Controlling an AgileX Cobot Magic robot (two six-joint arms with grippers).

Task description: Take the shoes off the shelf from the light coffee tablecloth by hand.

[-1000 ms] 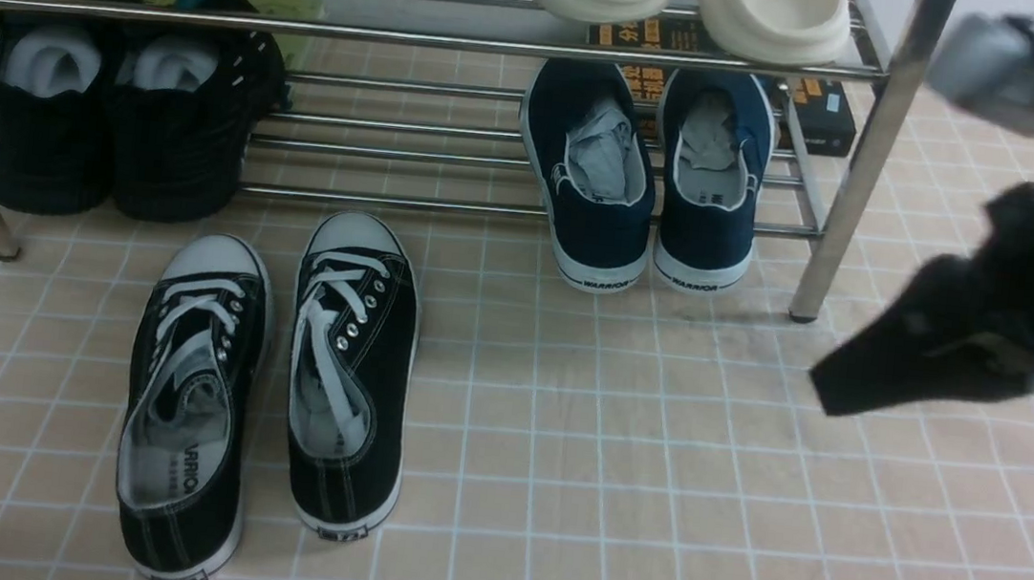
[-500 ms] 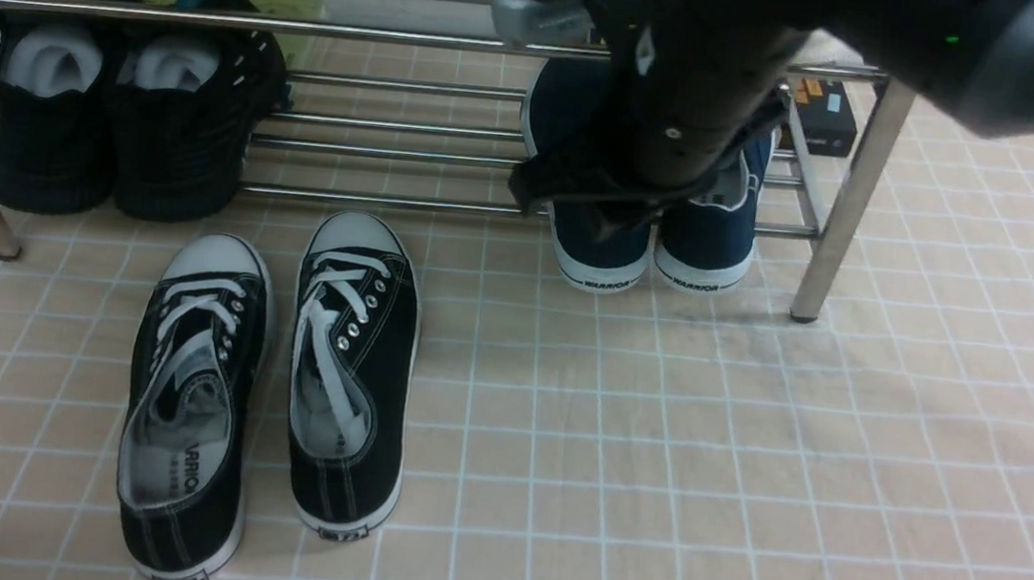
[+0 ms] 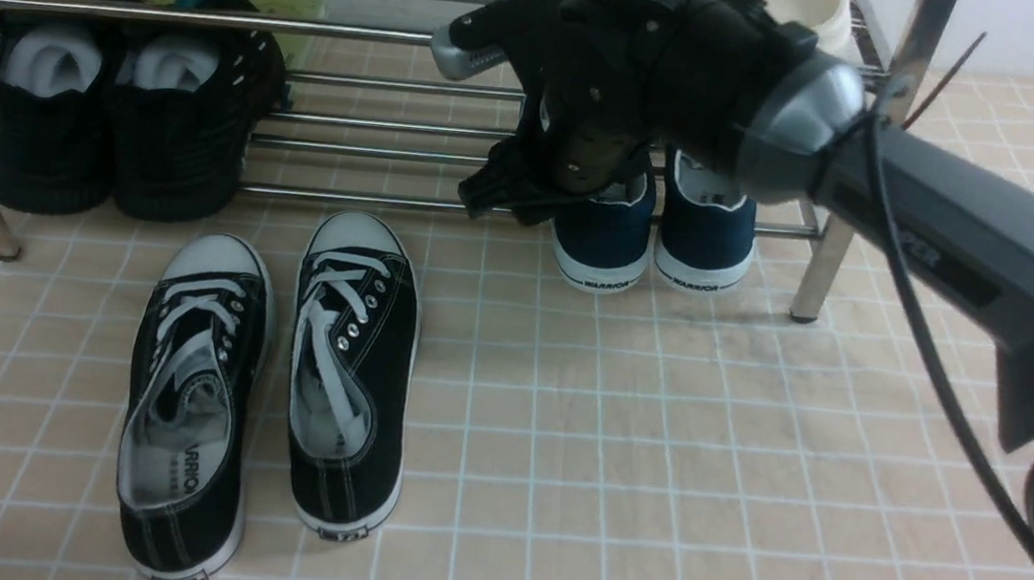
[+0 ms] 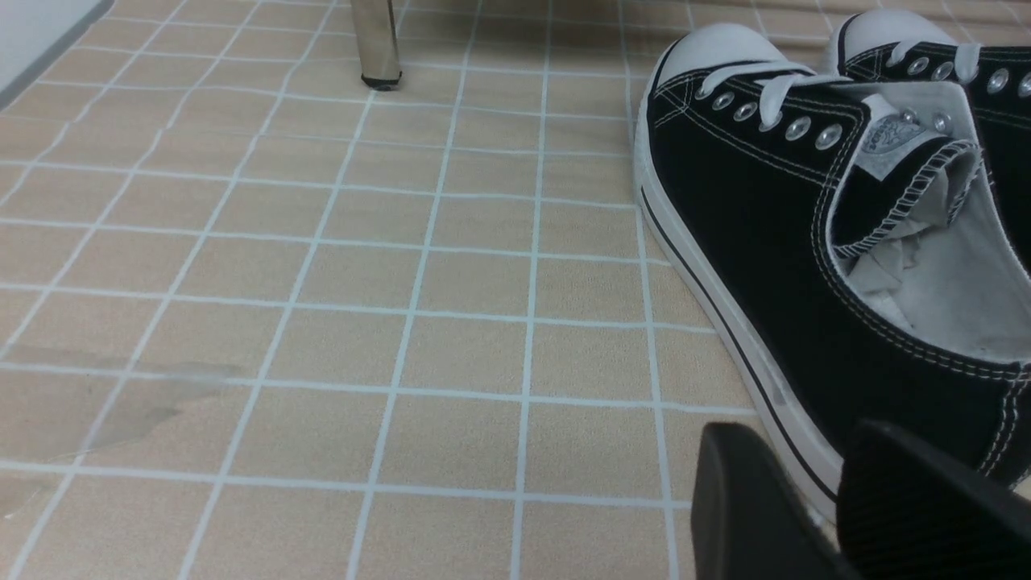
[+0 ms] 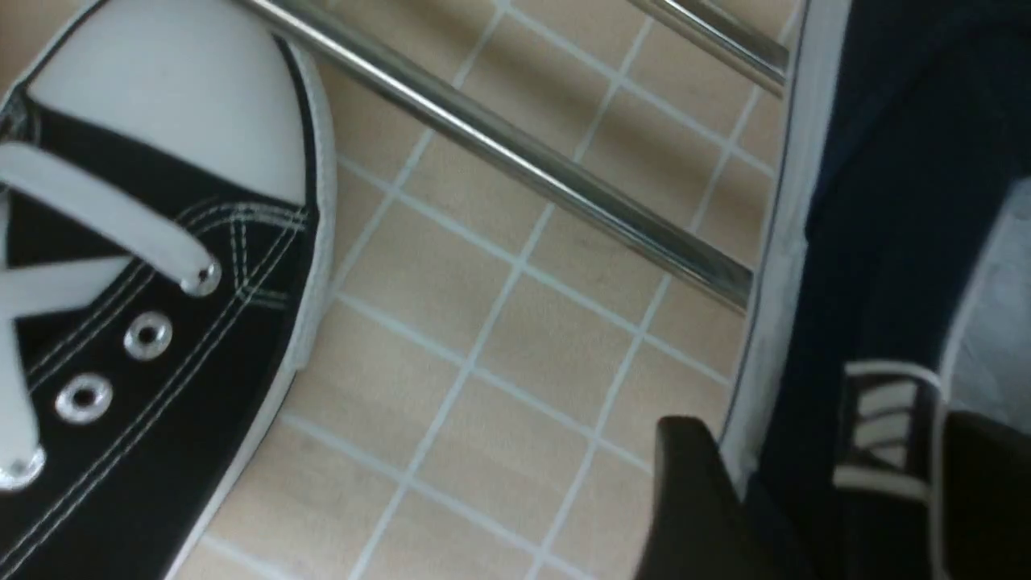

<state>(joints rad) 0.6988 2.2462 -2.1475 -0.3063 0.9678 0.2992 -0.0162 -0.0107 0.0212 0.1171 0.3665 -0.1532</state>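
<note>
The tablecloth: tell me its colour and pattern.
Light beige-tan tablecloth with a grid of thin white lines, clearest in the left wrist view.

Right arm (image 3: 954, 249): grey link with dark lettering; rounded silver joint (image 3: 798, 127); black wrist housing (image 3: 636, 72) with small screws; thin black cable (image 3: 940, 382) alongside; grey camera block (image 3: 465, 56).
Right gripper (image 3: 498, 194): matte black fingers (image 5: 685, 499).
Left gripper (image 4: 805, 451): black fingers (image 4: 741, 499), one pad (image 4: 926, 515) finely ribbed.
</note>
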